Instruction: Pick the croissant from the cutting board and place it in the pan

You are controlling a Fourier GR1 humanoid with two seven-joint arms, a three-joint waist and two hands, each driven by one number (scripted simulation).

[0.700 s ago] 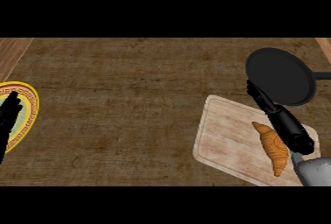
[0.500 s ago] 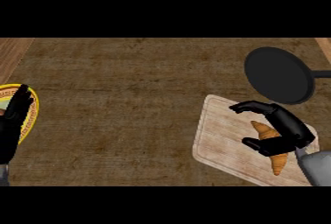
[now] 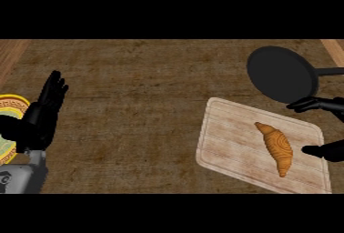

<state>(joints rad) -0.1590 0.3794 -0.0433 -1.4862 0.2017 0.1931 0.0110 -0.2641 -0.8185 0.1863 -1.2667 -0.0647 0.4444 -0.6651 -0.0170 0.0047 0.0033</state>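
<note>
A golden croissant [image 3: 275,144] lies lengthwise on the pale wooden cutting board [image 3: 228,141] at the right. Just beyond the board's far corner sits the black pan [image 3: 280,74], its handle pointing right. My right hand [image 3: 321,105] shows at the right edge, open: its fingers reach in only to the board's far right corner and the thumb [image 3: 324,151] sits beside the croissant's near end, neither touching it. Most of that hand is cut off by the edge. My left hand [image 3: 42,116] stands open at the far left, fingers up.
A yellow-rimmed plate [image 3: 11,103] lies at the left edge, partly hidden behind my left hand. The brown countertop [image 3: 134,104] stretches between plate and board. Wooden strips edge the top corners.
My right hand, arched over the croissant before, has drawn back to the right and opened; the croissant stays on the board. The left hand has risen and shifted slightly right.
</note>
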